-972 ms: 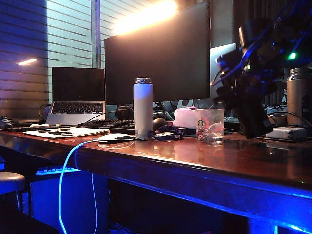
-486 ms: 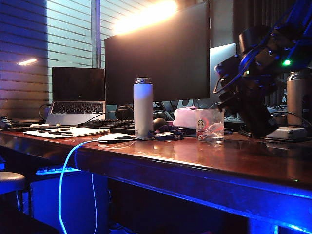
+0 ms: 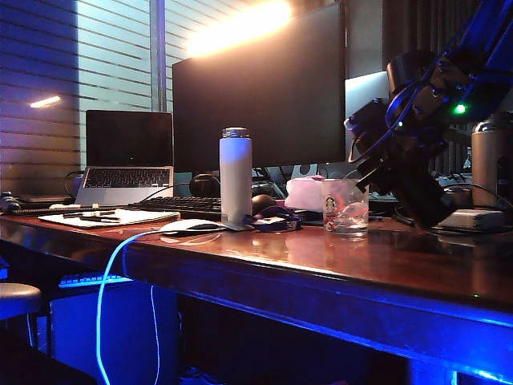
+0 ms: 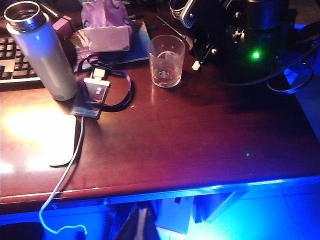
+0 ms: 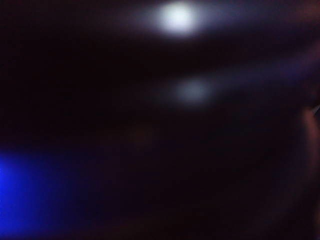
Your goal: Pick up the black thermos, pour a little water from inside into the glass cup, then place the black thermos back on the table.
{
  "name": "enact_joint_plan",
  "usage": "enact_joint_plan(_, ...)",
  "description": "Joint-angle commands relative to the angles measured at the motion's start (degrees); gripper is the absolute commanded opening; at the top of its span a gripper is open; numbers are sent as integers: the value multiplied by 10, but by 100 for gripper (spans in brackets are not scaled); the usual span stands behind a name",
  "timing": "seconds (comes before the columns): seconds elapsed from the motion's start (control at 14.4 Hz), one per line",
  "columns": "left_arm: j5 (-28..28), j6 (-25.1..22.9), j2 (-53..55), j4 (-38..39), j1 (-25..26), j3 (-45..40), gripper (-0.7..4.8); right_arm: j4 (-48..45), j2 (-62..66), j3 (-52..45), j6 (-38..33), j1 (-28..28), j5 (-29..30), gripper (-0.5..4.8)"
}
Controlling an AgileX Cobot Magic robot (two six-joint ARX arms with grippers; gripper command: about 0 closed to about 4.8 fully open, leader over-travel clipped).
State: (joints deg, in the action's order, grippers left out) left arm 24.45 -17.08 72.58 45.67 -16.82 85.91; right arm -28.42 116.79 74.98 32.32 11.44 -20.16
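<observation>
Black thermos (image 3: 418,188) is sitting tilted in our right claw (image 3: 401,156), jaws clamped around its dark body, just right of the glass cup (image 3: 345,206) standing on the desk (image 3: 337,261). Farther left, a white bottle (image 3: 236,176) is standing upright. Our left claw is staying out of sight.

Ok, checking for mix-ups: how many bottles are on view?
3: white bottle left of the glass cup; steel flask far right; black thermos tilted in the right gripper. More may hide behind the arm.
</observation>
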Motion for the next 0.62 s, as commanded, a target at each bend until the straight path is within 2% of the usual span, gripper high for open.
enact_joint_plan(0.07,4,0,-2,-2,0,3,-3,-22,4,21,71,0,-7,18)
enact_joint_plan(0.62,4,0,-2,-2,0,3,-3,-17,14,25,158,0,-7,18)
